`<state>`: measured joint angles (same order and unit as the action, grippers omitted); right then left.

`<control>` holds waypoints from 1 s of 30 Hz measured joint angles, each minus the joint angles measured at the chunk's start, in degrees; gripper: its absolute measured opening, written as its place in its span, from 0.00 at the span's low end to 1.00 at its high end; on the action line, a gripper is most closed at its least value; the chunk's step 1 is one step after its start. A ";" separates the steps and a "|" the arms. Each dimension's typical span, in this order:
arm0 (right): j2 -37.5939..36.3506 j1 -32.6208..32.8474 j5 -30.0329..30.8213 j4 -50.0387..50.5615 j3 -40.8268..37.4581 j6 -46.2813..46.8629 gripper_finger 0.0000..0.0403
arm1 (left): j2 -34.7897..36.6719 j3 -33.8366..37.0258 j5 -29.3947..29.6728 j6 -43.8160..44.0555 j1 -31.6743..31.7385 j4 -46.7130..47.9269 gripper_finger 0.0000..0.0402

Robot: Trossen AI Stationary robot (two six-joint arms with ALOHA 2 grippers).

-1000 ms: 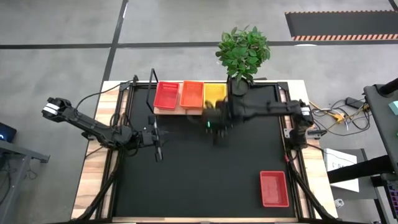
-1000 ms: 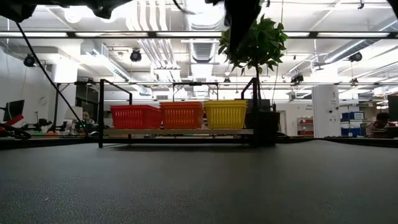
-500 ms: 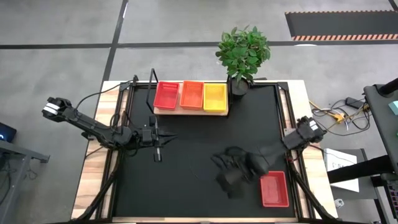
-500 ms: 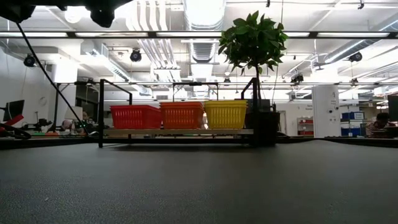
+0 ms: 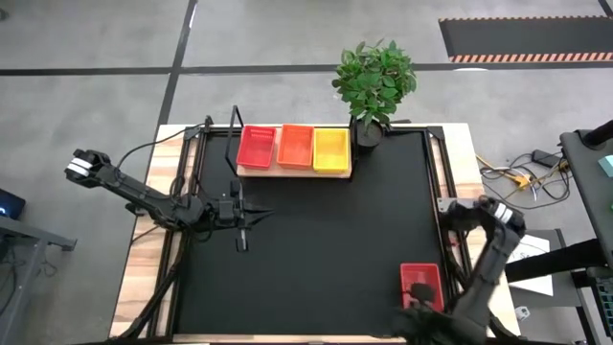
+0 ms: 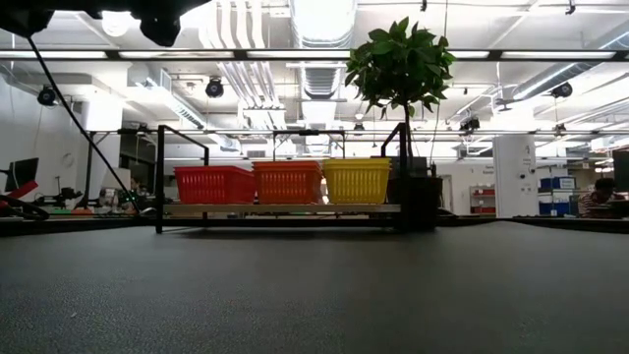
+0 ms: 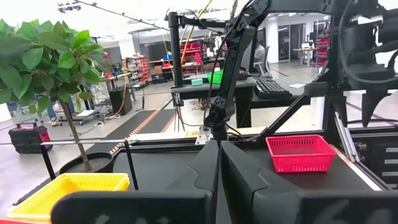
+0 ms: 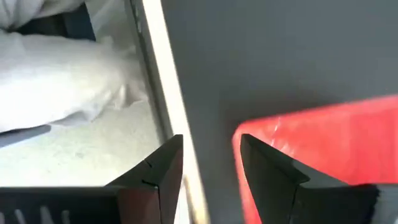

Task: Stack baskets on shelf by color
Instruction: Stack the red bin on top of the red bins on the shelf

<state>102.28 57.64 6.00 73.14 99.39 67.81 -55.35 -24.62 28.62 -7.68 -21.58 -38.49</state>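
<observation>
Red basket (image 8: pixel 323 149) beside parted jaws of right gripper (image 8: pixel 211 162), untouched

shelf (image 5: pixel 287 172): far edge of the black table (image 5: pixel 316 249), a bit left of middle
baskets on shelf: red basket stack (image 5: pixel 256 147), orange basket stack (image 5: pixel 295 146), yellow basket stack (image 5: pixel 331 149), side by side
loose red basket (image 5: pixel 421 284): near right corner
potted plant (image 5: pixel 374 81): just right of the shelf
left gripper (image 5: pixel 243 235): left side of table
right gripper (image 5: pixel 421 305): over the loose basket's near end, blurry

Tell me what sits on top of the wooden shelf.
On the shelf three stacks stand side by side: red baskets, orange baskets, yellow baskets. How many are nested in each stack is hidden.
</observation>
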 joint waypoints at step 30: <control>0.20 8.13 0.01 -10.63 -21.69 4.82 0.06 | -0.02 0.81 0.09 1.11 -0.07 -0.05 0.00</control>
<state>102.48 65.76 6.01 62.51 77.70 72.63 -55.37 -23.81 28.71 -6.57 -21.65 -38.55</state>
